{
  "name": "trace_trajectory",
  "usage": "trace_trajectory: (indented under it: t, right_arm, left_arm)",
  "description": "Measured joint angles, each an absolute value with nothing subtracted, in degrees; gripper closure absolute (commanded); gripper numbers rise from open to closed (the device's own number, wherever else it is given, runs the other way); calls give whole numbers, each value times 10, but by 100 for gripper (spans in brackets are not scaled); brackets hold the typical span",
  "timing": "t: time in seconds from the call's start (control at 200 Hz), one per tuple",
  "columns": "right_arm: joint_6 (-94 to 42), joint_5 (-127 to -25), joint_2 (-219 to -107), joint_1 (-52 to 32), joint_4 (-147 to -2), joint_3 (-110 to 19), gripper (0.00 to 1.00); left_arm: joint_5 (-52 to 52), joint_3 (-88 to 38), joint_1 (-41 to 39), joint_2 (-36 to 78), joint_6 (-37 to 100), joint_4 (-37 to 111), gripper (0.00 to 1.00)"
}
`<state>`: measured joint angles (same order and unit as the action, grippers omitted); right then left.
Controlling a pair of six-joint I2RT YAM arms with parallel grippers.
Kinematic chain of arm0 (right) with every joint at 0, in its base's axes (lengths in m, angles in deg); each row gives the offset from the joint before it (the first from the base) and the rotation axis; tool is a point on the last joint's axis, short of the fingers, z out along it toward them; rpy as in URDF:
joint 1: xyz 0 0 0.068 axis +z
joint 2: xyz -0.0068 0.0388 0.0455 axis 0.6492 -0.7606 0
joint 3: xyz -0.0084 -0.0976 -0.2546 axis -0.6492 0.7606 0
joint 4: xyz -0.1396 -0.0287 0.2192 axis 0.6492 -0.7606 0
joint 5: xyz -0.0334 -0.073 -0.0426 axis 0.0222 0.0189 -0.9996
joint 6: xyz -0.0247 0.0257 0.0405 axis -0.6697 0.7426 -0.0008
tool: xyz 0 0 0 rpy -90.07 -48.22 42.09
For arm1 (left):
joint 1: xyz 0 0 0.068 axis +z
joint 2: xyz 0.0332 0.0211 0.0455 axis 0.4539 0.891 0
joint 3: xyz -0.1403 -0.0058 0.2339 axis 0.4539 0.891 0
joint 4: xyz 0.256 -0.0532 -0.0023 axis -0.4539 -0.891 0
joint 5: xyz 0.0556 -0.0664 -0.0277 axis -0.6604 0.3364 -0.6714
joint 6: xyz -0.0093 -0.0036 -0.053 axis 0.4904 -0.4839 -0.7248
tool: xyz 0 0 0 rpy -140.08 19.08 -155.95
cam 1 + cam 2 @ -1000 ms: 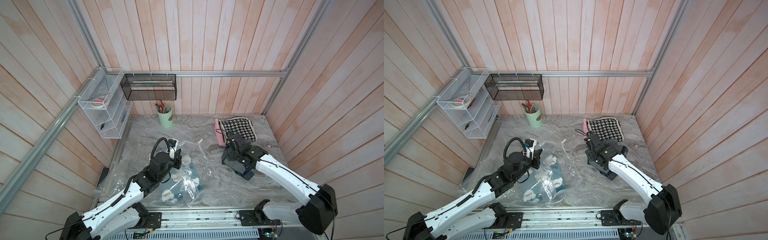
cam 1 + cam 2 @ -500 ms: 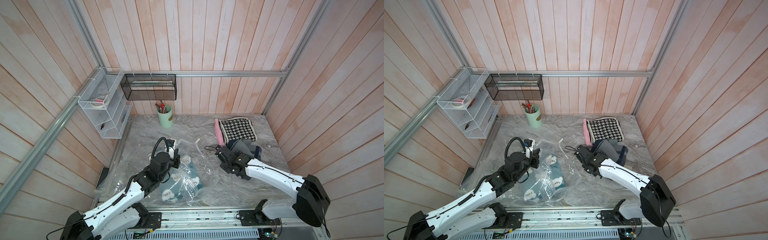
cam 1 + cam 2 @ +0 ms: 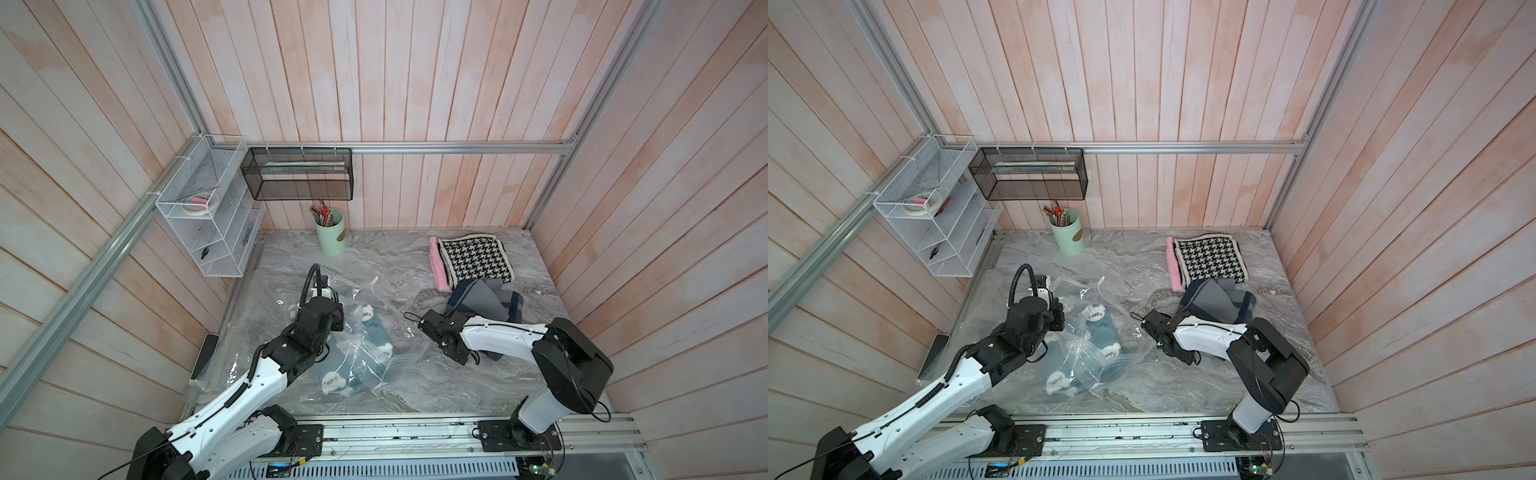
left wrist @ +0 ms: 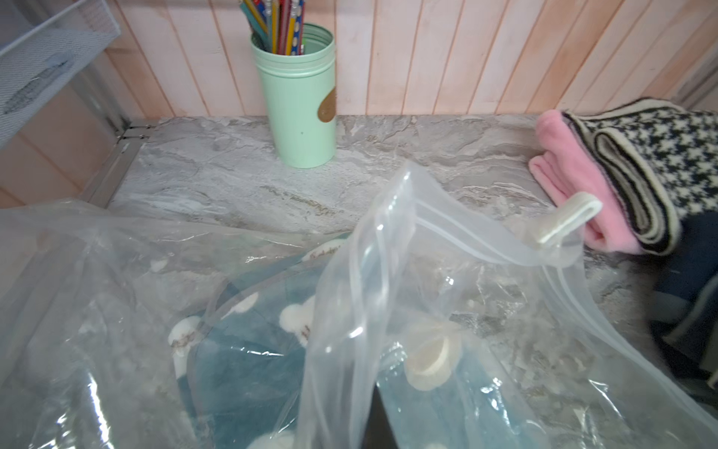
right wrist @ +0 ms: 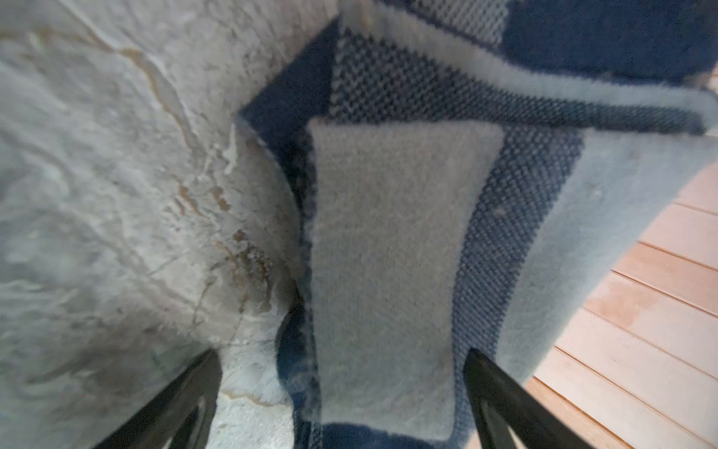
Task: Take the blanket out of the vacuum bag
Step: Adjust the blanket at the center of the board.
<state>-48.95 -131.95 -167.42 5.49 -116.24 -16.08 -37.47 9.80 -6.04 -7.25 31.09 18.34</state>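
Left wrist view: L gripper [image 4: 373,421] clenched on a raised fold of the large crinkly clear plastic vacuum bag [image 4: 388,272], near its zip mouth. White slider clip [image 4: 567,217] sits at the zip end. Teal fleece blanket w/ white clouds [image 4: 241,350] is inside the bag, next to the round white valve cap [image 4: 431,359]. In both top views the bag lies centre-left on the grey marble-look tabletop [image 3: 374,257], in front of a mint-green pencil cup [image 3: 330,235]. R gripper [image 5: 342,353] spread wide, holding nothing, over the navy-and-grey woven throw [image 5: 388,252]; contact unclear. Throw is just beside a folded black-white houndstooth knit [image 3: 473,257] & pink fleece [image 3: 437,266].
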Motion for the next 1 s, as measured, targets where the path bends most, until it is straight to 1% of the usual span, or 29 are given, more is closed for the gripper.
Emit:
trace_trajectory:
  t: [0.27, 0.365, 0.485, 0.53, 0.57, 0.625, 0.665, 0.885, 1.0]
  right_arm:
    - [-493, -1337, -1667, 46, -1150, -144, 3]
    - [-496, -1344, -1674, 41, -1149, -145, 8]
    - [-497, -1346, -1686, 30, -1148, -146, 22]
    - [-503, -1345, -1691, 23, -1148, -146, 34]
    - [-506, -1342, -1696, 16, -1147, -146, 54]
    - [-505, -1333, -1706, 6, -1145, -146, 84]
    - [-507, -1331, -1714, 0, -1144, -146, 100]
    - [-510, -1324, -1731, -18, -1146, -156, 100]
    - [-507, -1291, -1721, -28, -1160, -184, 100]
  left_arm:
    - [-414, 89, -41, -77, 261, 123, 100]
    - [-417, 89, -35, -86, 257, 117, 100]
    - [-421, 89, -31, -92, 257, 117, 100]
    - [-421, 89, -30, -93, 257, 117, 100]
    - [-421, 89, -30, -93, 258, 117, 100]
    - [-420, 89, -30, -94, 258, 117, 100]
    - [-420, 89, -30, -95, 258, 117, 100]
    - [-419, 89, -30, -99, 261, 117, 100]
    - [-418, 89, -30, -99, 262, 117, 100]
